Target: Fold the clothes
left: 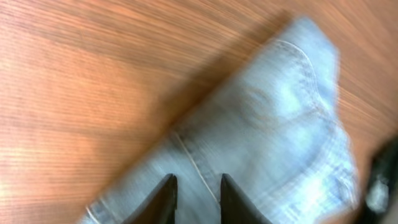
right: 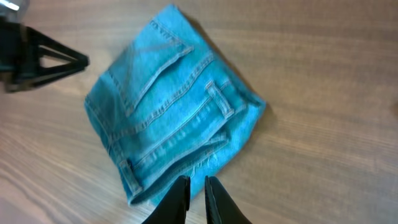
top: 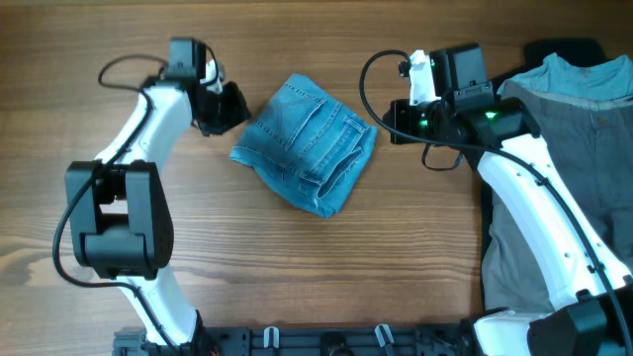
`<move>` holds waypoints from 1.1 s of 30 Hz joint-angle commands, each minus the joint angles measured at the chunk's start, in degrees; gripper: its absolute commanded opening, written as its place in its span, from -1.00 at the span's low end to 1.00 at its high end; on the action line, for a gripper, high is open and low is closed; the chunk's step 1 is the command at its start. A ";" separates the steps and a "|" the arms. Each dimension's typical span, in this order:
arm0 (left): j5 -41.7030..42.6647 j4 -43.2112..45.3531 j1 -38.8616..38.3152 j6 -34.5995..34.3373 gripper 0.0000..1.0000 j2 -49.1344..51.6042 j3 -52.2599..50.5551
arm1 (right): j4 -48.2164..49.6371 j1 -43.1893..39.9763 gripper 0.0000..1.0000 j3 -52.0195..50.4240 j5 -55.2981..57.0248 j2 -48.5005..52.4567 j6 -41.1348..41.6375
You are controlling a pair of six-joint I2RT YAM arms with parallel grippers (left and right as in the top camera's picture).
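Note:
The light blue jeans [top: 309,144] lie folded into a compact bundle in the middle of the table, back pocket and waistband up, with a frayed hem at the lower edge [right: 205,163]. My left gripper [top: 235,107] hovers at the bundle's upper left corner, and in the left wrist view [left: 198,190] its fingers are slightly apart and empty above the denim [left: 280,124]. My right gripper [top: 393,121] is just right of the bundle. In the right wrist view [right: 197,190] its fingers are nearly together and empty, over the jeans' [right: 174,112] near edge.
Grey trousers [top: 554,208] are spread along the right side under the right arm, with a black garment [top: 564,49] at the top right corner. The table's front rail [top: 326,341] runs along the bottom.

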 commanded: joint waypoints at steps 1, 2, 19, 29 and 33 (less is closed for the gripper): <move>6.12 -11.98 -1.14 3.43 0.12 -0.39 8.22 | 3.17 0.28 -0.81 0.07 0.72 3.08 -1.73; 6.12 -15.17 -1.51 3.39 0.38 -0.66 8.31 | 5.16 0.79 -0.86 -0.17 0.74 4.85 -3.41; -0.55 -40.68 -5.79 5.70 0.97 -7.15 7.04 | 16.31 1.16 -0.91 -0.24 -6.71 35.98 -9.07; 1.99 -9.53 -10.51 -19.17 1.00 -7.96 -14.51 | 14.71 1.16 -0.91 -0.24 -6.69 36.00 -9.18; 2.08 1.18 -10.64 -22.40 1.00 -7.96 -20.15 | 14.60 1.16 -0.91 -0.24 -6.71 36.00 -9.14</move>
